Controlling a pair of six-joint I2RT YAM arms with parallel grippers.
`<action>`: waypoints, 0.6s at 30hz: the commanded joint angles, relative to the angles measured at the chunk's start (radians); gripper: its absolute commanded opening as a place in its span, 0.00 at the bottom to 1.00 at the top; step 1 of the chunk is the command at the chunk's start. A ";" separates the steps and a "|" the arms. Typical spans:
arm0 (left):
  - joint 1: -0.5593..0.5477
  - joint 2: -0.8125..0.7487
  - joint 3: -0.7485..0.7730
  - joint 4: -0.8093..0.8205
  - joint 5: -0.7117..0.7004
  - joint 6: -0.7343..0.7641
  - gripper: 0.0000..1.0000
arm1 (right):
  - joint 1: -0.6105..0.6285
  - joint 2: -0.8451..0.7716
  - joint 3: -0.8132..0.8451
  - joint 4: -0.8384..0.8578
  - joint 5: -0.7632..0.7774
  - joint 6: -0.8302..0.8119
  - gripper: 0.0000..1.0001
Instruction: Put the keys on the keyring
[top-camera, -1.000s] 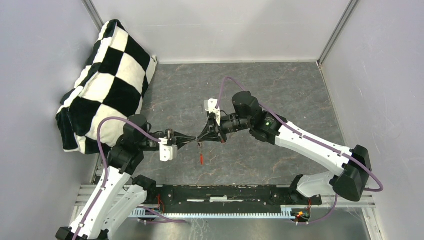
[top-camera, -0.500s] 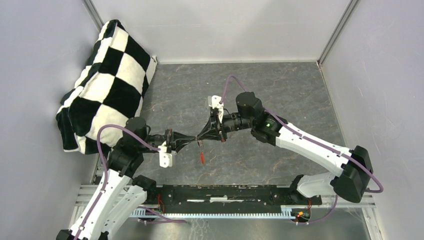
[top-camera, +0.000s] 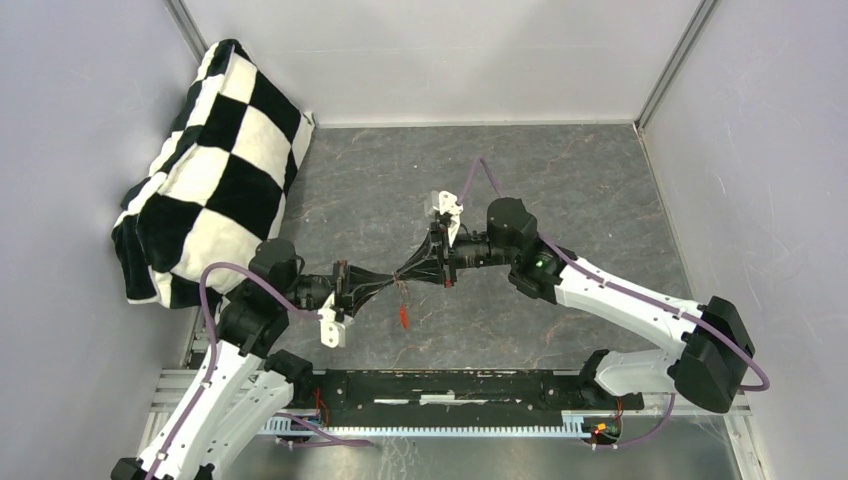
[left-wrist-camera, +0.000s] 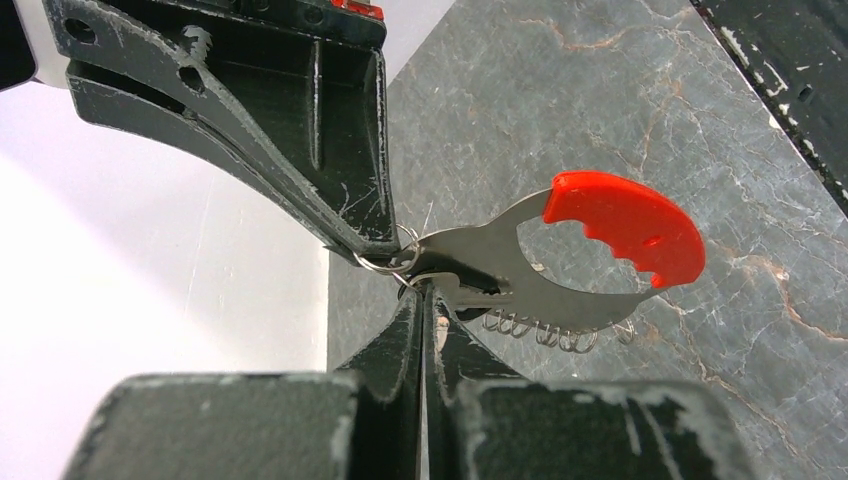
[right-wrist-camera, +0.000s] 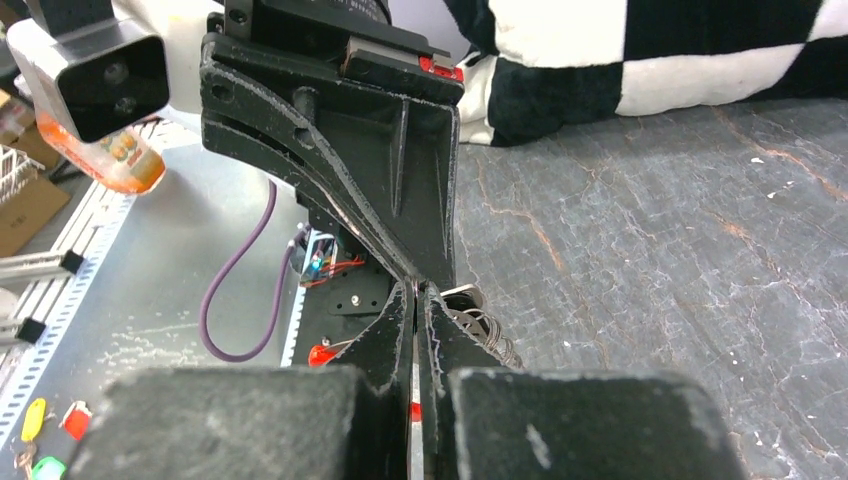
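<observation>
- Two black jaws pressed together at bottom centre: left gripper (left-wrist-camera: 424, 300) clamps the keyring (left-wrist-camera: 545, 300) by its metal edge.
- Right gripper (left-wrist-camera: 385, 242), upper left, pinches the small wire loop (left-wrist-camera: 400, 262).
- Keyring's red band (left-wrist-camera: 625, 222) juts right over the grey table (left-wrist-camera: 620, 90).

Top view overhead, looks down on table (top-camera: 560, 170); wrist views close, facing each other, share meeting fingertips (left-wrist-camera: 372, 222)

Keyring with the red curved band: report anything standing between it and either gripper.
Nothing visible does. The left gripper and right gripper are both shut, tips meeting on the grey metal keyring at its small wire loop; its red curved band hangs free above the grey marbled table.
</observation>
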 joint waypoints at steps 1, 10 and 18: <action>-0.032 0.019 0.010 0.022 0.038 0.113 0.02 | -0.015 -0.047 -0.064 0.229 0.106 0.104 0.00; -0.071 0.000 -0.031 0.022 -0.027 0.207 0.02 | -0.015 -0.090 -0.198 0.460 0.183 0.242 0.00; -0.107 0.055 0.004 0.021 -0.060 0.226 0.02 | -0.015 -0.096 -0.288 0.621 0.245 0.318 0.00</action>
